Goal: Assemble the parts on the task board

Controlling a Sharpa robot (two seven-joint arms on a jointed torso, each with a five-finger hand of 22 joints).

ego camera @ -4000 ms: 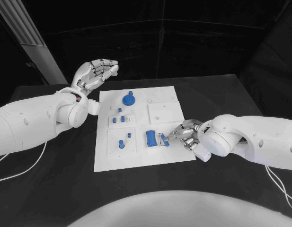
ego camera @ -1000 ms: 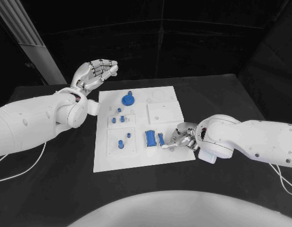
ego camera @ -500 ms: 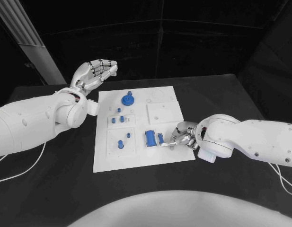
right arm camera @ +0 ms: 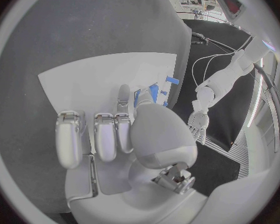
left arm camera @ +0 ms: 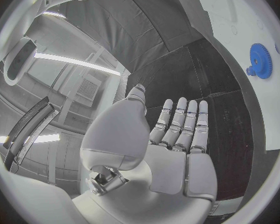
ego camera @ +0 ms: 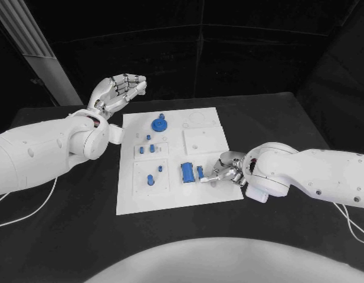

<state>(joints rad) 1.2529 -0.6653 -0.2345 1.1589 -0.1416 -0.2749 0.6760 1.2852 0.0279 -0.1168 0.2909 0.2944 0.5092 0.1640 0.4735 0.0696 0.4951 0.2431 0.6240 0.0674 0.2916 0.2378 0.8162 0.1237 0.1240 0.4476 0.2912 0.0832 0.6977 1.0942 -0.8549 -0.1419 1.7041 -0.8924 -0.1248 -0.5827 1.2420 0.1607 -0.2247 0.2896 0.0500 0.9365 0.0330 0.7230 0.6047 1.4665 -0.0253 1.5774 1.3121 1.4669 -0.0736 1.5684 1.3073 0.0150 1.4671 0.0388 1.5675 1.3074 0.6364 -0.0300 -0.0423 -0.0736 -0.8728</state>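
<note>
Right robot hand is low over the near right part of the task board, fingertips down at a small upright blue part. That part lies just to the hand's left, touching or nearly touching the fingertips. Whether it is pinched I cannot tell: the right wrist view shows the thumb and one finger drawn toward the blue pieces, the other fingers lying loosely together, and the contact itself is hidden.

A taller blue block stands just beside the small part, on the side away from the hand, both with their long axes running away from the robot along the board. Judged from this, the coming move turns on that narrow gap between the two.

Left robot hand is raised well apart, beyond the board's far left corner, palm up, fingers straight and close together, holding nothing. The right hand is plainly the nearer.

Materials: board is flat matt white plate with shallow recessed squares. Parts look like hard smooth plastic. A blue toothed gear sits near the far edge. Desk is matt black.
</note>
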